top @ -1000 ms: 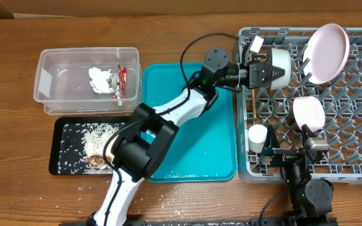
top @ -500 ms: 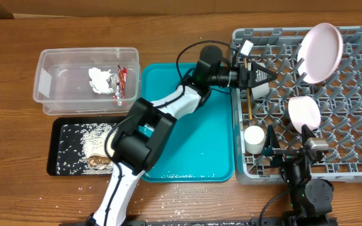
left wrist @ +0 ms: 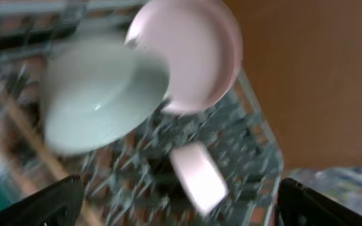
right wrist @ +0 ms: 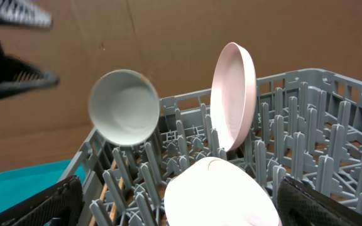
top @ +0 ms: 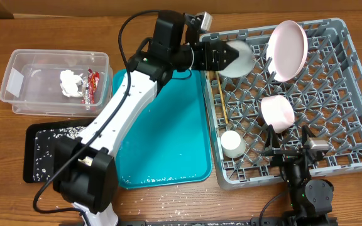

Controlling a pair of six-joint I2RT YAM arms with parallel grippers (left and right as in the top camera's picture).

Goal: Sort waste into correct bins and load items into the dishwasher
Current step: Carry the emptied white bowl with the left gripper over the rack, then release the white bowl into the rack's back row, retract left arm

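Change: Dish rack (top: 351,94), teal tray (top: 162,138), clear tub (top: 24,69) and black tray (top: 33,157) all lay further left in the overhead view than a second earlier. The rack had also swung askew.
Left end effector (top: 230,58): its fingers were spread wide and held nothing. The right wrist view showed them apart from the white bowl (top: 242,61).
White bowl: it stood on edge at the rack's far left corner, just beside the pink plate (top: 286,50). The left wrist view was too blurred to show whether pegs held it.
Right end effector (right wrist: 181,204): it was open and empty, low over the rack's near side in front of the pink bowl (top: 276,113).
Already racked: white cup (top: 232,144) and chopsticks (top: 224,100).
Waste: tissue (top: 70,81) and red wrapper (top: 92,85) lay in the tub.
Step in hand: likely releasing the bowl and clearing away.
Doing it well: the left arm should back straight out along its line of approach with the fingers kept wide, so neither pad clips the rim.
Risk: a brushed bowl could tip against the plate or roll off the rack onto the surface.
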